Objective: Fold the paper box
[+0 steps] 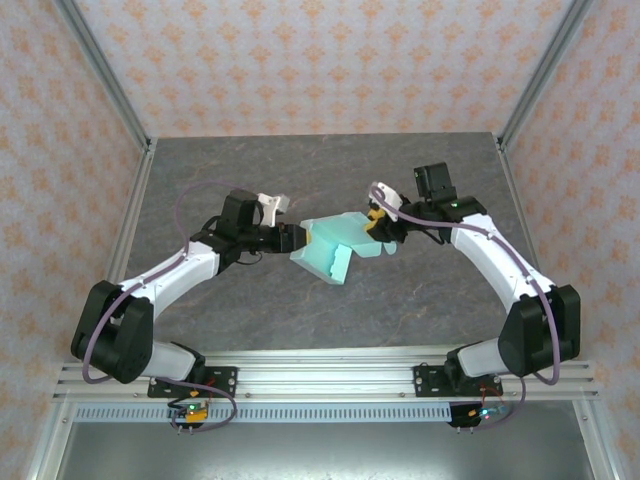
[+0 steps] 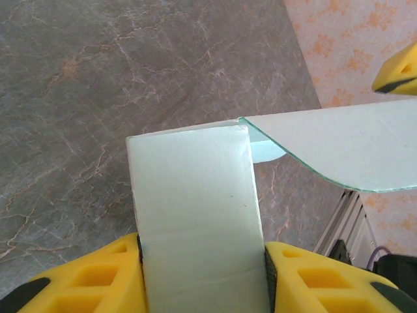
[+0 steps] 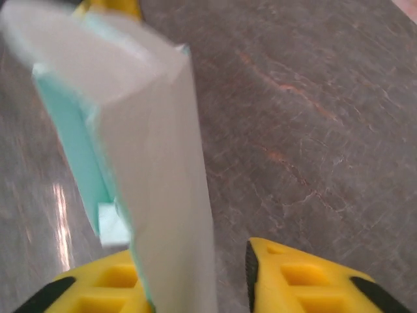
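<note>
Well, your paper box (image 1: 335, 250) was half-folded over the middle of the grey marbled table (image 1: 300, 170), between both arms. Your left gripper (image 2: 202, 254) clenched one pale panel, the card touching both yellow fingers. Your right gripper (image 3: 195, 267) stood parted, the card leaning by one finger and clear of the other. A loose flap arched between them, with wallpapered walls (image 1: 300, 60) well behind.

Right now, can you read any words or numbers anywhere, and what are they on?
No text can be read.
The paper box: blank pale card, nothing printed on it.
The wallpaper: just a repeating flower-like pattern, no letters.
The small boards at the arm bases: too small to read any marks.
</note>
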### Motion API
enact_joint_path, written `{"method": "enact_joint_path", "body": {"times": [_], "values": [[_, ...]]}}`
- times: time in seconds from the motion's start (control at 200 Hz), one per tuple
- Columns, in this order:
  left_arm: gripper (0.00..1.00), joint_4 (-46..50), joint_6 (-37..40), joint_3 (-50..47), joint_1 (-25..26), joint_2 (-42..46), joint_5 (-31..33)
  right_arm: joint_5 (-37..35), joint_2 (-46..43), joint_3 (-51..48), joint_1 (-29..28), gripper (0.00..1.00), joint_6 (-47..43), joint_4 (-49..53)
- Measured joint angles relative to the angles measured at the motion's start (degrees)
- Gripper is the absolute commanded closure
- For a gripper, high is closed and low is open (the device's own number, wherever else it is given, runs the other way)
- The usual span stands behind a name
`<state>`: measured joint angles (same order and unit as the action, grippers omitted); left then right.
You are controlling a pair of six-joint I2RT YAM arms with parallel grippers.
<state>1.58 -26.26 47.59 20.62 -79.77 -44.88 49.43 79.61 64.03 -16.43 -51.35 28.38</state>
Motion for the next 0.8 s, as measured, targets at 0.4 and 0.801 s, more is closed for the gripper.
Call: {"method": "enact_joint_path", "body": {"times": [0.4, 0.801], "values": [[0.66, -6.4, -15.7, 3.2, -0.2, -3.7, 7.3, -31.6, -22.0, -17.8, 1.1, 0.21, 54.3, -29.2], [0.66, -10.9, -21.8, 6.4, -0.2, -9.6, 7.6, -16.9, -14.0, -26.8, -0.8, 0.43, 72.3, -24.8]]}}
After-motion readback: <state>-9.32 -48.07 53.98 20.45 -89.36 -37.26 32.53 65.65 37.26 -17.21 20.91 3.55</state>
